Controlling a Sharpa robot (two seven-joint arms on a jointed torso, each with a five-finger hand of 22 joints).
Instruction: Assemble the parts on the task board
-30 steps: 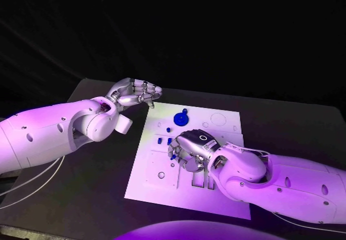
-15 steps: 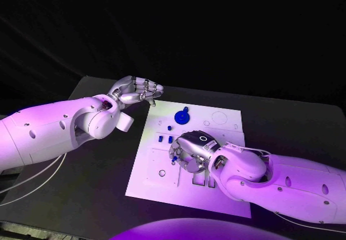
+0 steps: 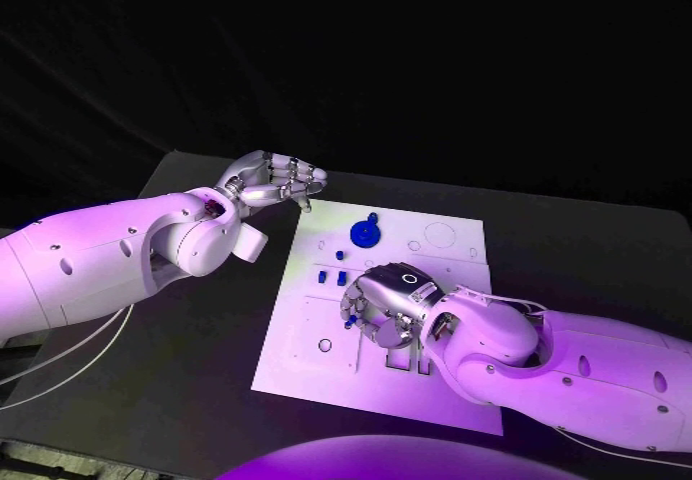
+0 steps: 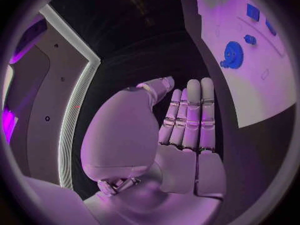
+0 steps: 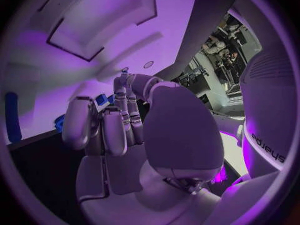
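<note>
Head view, nearest first: the right hand (image 3: 387,305) lies low over the middle of the task board (image 3: 310,365), palm down, its fingers (image 3: 361,318) curled toward the board's left half. A small blue part (image 3: 348,321) shows at the fingertips, but whether it is pinched or merely touched I cannot tell. At about ten o'clock from that hand, two small blue pieces (image 3: 332,277) lie side by side on the board, with a tiny blue piece (image 3: 340,255) just beyond them. Farther still, toward twelve o'clock, a round blue gear (image 3: 365,234) rests on the board near its far edge, a small blue knob touching its far rim. The board itself lies on the black bench (image 3: 188,360).

Farthest away, at about eleven o'clock from the board's centre, the left hand (image 3: 271,184) hangs just off the board's far left corner, its fingers held nearly straight, close together and holding nothing. The left wrist view shows those fingers (image 4: 190,112) side by side, with the gear (image 4: 232,54) and the board (image 4: 262,92) beyond them.
</note>
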